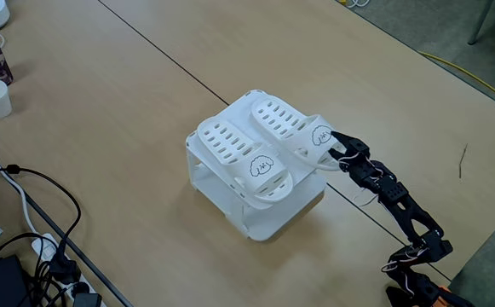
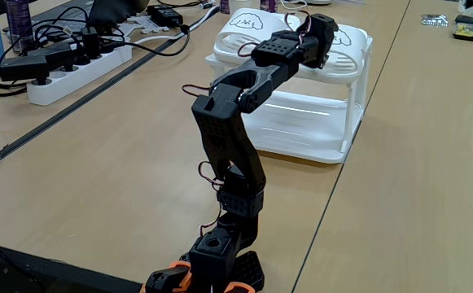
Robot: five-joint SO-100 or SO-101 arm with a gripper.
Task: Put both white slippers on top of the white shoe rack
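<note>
Placement stage, second slipper on rack.

Fingers point(image 1: 330, 145) at toe strap of right-hand slipper point(image 1: 291, 125); grip state unclear. Both slippers atop white shoe rack point(image 1: 260, 223), left slipper point(image 1: 243, 154) alongside, touching. Next, probably: release, back clear without dragging slipper off rack.

Both fixed views were evenly and brightly lit by soft, diffuse light from above, so the wooden table point(image 1: 145, 111) carried only faint, short shadows, the clearest a pale one beside the white shoe rack point(image 1: 268, 217). The white slippers point(image 1: 256, 158) were close to overexposed, their vent holes and drawn faces still legible, and the rack's side point(image 2: 317, 122) showed mild sheen. Focus was acceptable though slightly soft, with little visible edge distortion.
</note>
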